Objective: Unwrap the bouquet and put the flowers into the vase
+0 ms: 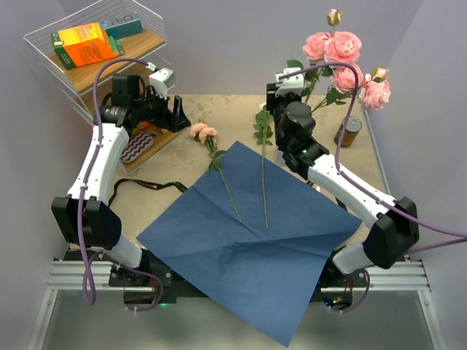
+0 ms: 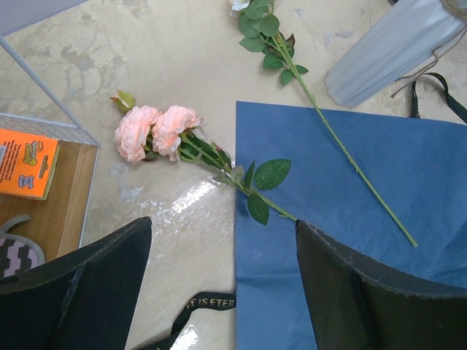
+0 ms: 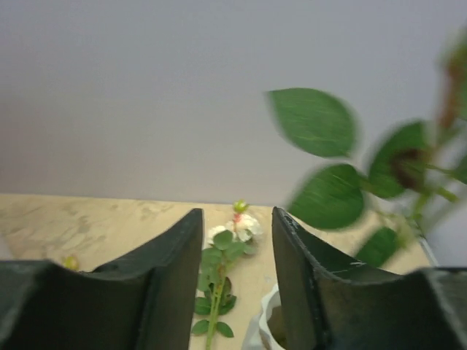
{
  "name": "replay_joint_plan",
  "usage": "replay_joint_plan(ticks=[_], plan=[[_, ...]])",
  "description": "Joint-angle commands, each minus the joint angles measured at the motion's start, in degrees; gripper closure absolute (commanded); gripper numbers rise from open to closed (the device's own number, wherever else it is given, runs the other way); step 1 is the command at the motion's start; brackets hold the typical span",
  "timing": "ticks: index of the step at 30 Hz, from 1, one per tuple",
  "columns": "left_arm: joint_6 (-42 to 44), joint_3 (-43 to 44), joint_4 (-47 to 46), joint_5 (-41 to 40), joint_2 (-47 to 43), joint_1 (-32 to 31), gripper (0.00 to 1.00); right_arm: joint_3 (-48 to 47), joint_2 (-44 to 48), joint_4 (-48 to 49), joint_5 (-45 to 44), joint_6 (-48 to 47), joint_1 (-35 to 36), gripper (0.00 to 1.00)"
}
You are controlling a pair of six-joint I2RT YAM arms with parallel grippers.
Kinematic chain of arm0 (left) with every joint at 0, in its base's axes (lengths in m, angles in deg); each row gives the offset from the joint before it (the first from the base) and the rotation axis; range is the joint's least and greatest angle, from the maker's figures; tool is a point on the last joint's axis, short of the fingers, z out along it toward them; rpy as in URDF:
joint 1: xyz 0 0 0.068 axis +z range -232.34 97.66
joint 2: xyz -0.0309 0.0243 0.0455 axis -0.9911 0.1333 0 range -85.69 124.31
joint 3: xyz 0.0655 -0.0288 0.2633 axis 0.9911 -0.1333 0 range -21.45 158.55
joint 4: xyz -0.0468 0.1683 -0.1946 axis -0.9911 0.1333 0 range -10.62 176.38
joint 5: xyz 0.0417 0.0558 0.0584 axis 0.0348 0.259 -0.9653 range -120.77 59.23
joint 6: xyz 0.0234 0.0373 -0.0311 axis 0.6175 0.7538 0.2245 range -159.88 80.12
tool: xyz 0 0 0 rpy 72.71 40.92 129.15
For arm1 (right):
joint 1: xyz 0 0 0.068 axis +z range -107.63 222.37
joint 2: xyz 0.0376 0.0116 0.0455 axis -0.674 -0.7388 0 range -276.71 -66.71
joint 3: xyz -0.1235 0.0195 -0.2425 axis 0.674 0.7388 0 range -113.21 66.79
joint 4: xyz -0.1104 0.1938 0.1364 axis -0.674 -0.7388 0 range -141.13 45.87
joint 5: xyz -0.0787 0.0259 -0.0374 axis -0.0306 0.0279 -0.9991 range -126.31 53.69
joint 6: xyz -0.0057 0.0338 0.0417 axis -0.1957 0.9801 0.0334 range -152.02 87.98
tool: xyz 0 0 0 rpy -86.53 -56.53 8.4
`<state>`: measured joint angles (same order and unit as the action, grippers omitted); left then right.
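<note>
The blue paper (image 1: 241, 248) lies spread flat, so unwrapping looks done. Below the left pincer (image 2: 219, 230), wide open and empty, lies a pink rose (image 2: 157, 131), a cream rose (image 1: 263, 175) beyond. Farthest, the right pincer (image 3: 237, 215) hangs half open, empty, just above the vase (image 3: 264, 321), whose roses (image 1: 339, 51) rise beside it.

Two flowers (image 1: 203, 132) on blue paper (image 1: 248, 270)

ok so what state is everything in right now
blue paper: unfolded, lying flat
black ribbon: untied, lying loose
peach rose stem: lying flat, stem end on the paper
cream rose stem: lying flat across the paper
pink roses: standing in the vase
vase: upright
left gripper: open, empty
right gripper: open, empty
brown jar: upright, lid on
</note>
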<state>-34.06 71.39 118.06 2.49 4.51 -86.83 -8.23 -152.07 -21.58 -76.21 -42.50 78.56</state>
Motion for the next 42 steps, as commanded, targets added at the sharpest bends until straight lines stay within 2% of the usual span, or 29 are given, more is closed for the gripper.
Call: replay_joint_plan(ticks=[1,6,8,13,19,23,36,42], plan=[[1.21,-0.20,-0.53,1.29,-2.48,0.10,0.16,4.09,5.73,6.55,20.80,0.20,0.03,0.51],[1.03,-0.02,-0.36,1.81,-2.30,0.01,0.16,4.45,5.47,1.37,28.03,-0.15,0.47,0.38],[0.94,0.06,-0.36,1.81,-2.22,0.01,0.16,3.05,3.89,-1.35,28.30,0.81,0.73,0.37],[1.29,0.06,-0.09,1.46,-1.95,0.01,0.16,-0.12,-3.12,-11.19,22.35,3.88,1.69,0.34],[1.82,0.24,0.26,1.29,-1.95,0.01,0.16,2.07,-9.90,-13.05,13.64,6.61,3.37,0.27],[2.35,0.59,0.70,0.93,-1.78,0.10,0.16,3.13,-13.33,-13.40,11.44,9.68,3.54,0.19],[2.96,0.42,1.05,0.58,-1.34,0.10,0.16,3.57,-23.70,-18.93,1.85,20.93,3.63,0.16],[3.05,0.15,1.14,0.58,-1.51,0.01,0.16,3.92,-27.83,-20.43,0.97,26.29,3.72,0.22]])
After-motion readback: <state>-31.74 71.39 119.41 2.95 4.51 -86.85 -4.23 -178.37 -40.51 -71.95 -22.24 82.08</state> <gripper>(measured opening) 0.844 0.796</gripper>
